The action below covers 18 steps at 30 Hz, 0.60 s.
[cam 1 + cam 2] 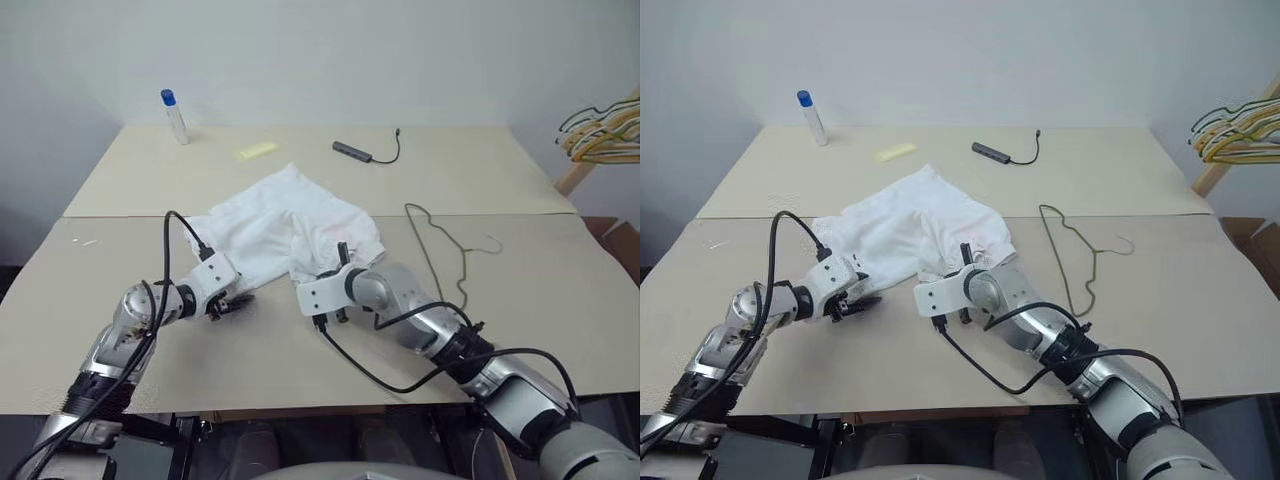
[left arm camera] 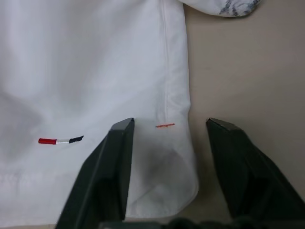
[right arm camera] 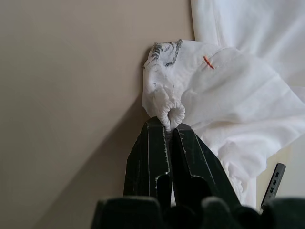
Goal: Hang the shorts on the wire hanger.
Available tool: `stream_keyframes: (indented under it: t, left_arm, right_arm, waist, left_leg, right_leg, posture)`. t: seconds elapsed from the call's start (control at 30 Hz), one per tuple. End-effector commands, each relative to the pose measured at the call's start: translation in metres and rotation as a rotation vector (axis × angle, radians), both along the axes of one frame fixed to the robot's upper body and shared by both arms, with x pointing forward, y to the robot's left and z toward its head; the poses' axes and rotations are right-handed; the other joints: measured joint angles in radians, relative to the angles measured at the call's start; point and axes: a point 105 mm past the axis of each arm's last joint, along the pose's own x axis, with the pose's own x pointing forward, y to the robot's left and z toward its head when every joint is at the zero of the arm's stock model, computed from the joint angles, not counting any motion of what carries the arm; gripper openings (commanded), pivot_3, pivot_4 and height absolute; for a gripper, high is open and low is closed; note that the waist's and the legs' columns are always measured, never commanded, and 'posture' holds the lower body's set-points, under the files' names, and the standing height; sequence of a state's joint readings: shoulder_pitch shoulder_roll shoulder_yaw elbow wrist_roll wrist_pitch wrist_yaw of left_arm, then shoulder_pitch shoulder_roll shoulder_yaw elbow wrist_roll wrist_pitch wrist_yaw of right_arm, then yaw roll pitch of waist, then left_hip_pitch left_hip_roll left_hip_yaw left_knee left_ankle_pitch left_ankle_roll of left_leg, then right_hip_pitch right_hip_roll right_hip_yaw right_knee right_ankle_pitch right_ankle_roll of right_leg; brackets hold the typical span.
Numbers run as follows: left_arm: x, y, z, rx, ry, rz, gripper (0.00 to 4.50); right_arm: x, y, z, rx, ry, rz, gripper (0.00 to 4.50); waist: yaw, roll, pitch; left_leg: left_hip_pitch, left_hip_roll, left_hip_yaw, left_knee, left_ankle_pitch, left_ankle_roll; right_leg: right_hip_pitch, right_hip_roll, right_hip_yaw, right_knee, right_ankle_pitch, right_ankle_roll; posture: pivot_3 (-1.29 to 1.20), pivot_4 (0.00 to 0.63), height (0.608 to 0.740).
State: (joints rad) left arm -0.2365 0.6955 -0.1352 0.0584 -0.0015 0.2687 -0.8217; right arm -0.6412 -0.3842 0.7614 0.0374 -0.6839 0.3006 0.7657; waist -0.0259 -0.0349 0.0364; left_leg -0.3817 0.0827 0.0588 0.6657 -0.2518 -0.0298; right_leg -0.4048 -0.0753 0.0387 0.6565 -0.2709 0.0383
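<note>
The shorts (image 1: pixel 285 232) lay crumpled on the table (image 1: pixel 520 330), close to the wire hanger (image 1: pixel 440 250) lying to their right. The right gripper (image 3: pixel 167 125) was clamped on the gathered waistband. The left gripper (image 2: pixel 169 129) straddled a hem, jaws apart. Hanging remained undone.

Head stereo overhead, wrist close-ups

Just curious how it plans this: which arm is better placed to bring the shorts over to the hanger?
The right. Its gripper is already shut on the waistband of the shorts, and the hanger lies on its side. The left gripper has jaws open around a hem corner.
</note>
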Motion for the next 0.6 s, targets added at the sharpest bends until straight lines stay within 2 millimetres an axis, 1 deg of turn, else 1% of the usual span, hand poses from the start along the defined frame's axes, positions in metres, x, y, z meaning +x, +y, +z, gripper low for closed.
stream_keyframes:
  t: [0.03,0.13,0.17,0.27,0.37,0.43,0.47,0.57,0.6]
  left_arm:
    - [0.004,0.007,-0.001,0.038,0.003,0.029,1.22]
    - [0.007,0.013,0.001,0.044,-0.002,0.05,0.18]
    - [0.008,0.014,0.003,0.046,-0.008,0.056,0.05]
    - [0.011,0.018,0.012,0.055,-0.071,0.066,0.05]
    - [0.006,0.017,0.033,0.016,-0.152,0.026,0.05]
    - [-0.008,0.018,0.047,-0.022,-0.176,-0.038,0.05]
    - [-0.018,0.02,0.053,-0.025,-0.182,-0.075,0.05]
    - [-0.044,0.026,0.064,-0.021,-0.156,-0.152,0.05]
    - [-0.06,0.031,0.068,-0.013,-0.118,-0.196,0.05]
  right_arm:
    - [0.005,-0.005,0.016,0.039,-0.045,-0.027,0.0]
    - [0.007,-0.006,0.018,0.049,-0.057,-0.032,0.0]
    - [0.008,-0.007,0.018,0.053,-0.063,-0.031,0.0]
    - [0.01,-0.01,0.021,0.064,-0.089,-0.019,0.0]
    - [0.011,-0.015,0.034,0.112,-0.14,0.013,0.0]
    - [0.007,-0.022,0.045,0.176,-0.148,0.044,0.0]
    - [0.001,-0.027,0.05,0.202,-0.132,0.072,0.0]
    - [-0.014,-0.04,0.06,0.249,-0.102,0.148,0.0]
    - [-0.025,-0.048,0.06,0.25,-0.073,0.202,0.0]
  waist:
    - [-0.007,0.0,0.0]
    - [-0.013,0.0,0.0]
    - [-0.014,0.0,0.0]
    - [-0.018,0.0,0.0]
    - [-0.018,0.0,0.0]
    - [-0.019,0.0,0.0]
    - [-0.02,0.0,0.0]
    - [-0.02,0.0,0.0]
    - [-0.02,0.0,0.0]
  left_leg:
    - [0.0,0.0,0.0,0.0,0.0,0.0]
    - [0.0,0.0,0.0,0.0,0.0,0.0]
    - [0.0,0.0,0.0,0.0,0.0,0.0]
    - [0.0,0.0,-0.001,0.0,0.0,0.0]
    - [-0.001,0.0,-0.001,0.0,0.0,0.0]
    - [-0.002,0.0,-0.001,0.0,0.0,0.0]
    - [-0.003,0.0,-0.001,0.0,0.0,0.0]
    - [-0.003,0.0,0.0,0.0,0.0,0.0]
    - [-0.003,0.0,0.0,0.0,0.0,0.0]
  right_leg:
    - [0.0,0.0,0.0,0.0,0.0,0.0]
    - [0.0,0.0,0.0,0.0,0.0,0.0]
    - [0.0,0.0,0.0,0.0,0.0,0.0]
    - [0.0,0.0,0.0,0.0,0.0,0.0]
    - [0.0,0.0,0.0,0.0,0.0,0.0]
    - [-0.002,0.0,0.0,0.0,0.0,0.0]
    - [-0.002,0.0,0.0,0.0,0.0,0.0]
    - [-0.002,-0.001,0.0,-0.001,0.0,0.0]
    - [-0.002,-0.001,0.0,-0.001,0.0,0.0]
  posture:
    - [-0.02,0.0,0.74]
    - [-0.02,0.0,0.74]
    - [-0.01,0.0,0.74]
    - [-0.01,0.0,0.74]
    - [-0.01,0.0,0.74]
    - [-0.01,0.0,0.74]
    - [-0.01,0.0,0.74]
    - [-0.02,0.0,0.74]
    - [-0.02,0.0,0.74]
